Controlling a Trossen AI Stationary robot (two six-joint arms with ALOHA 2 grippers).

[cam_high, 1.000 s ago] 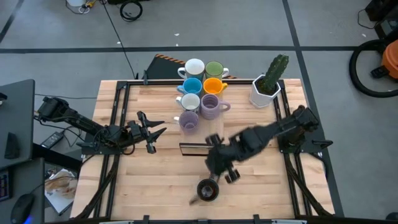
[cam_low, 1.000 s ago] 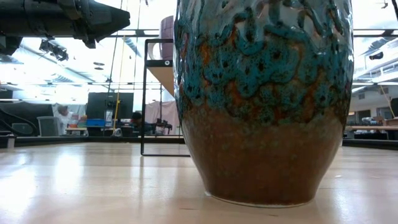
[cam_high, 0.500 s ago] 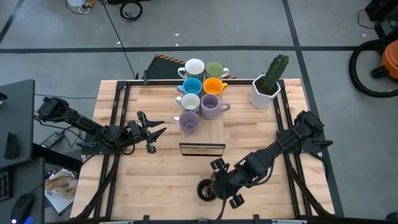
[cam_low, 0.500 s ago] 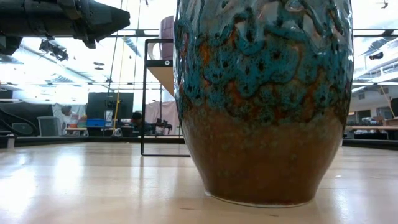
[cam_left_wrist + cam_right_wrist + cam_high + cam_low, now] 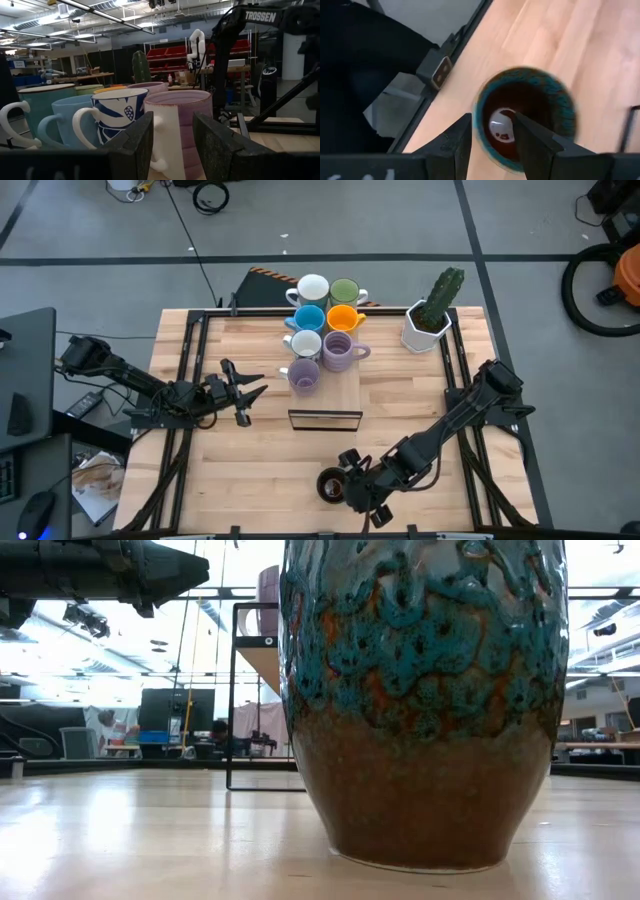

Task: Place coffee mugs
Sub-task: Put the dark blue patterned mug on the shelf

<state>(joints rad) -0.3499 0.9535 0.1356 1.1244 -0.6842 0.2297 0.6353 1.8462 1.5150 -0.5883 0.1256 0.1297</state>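
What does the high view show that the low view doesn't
Only the high view shows the cluster of seven mugs at the table's far edge, the cactus pot, and the right claw beside the dark brown mug. Only the low view shows that mug's teal-over-brown glaze and the room behind. Both show the mug and the black frame.

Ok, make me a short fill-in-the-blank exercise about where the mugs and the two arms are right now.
1. The right gripper hangs over the dark ____ mug near the table's front edge.
2. Seven mugs are clustered at the table's far edge, next to the ____ pot.
3. The left gripper waits on the table's ____ side.

Missing words: brown; cactus; left
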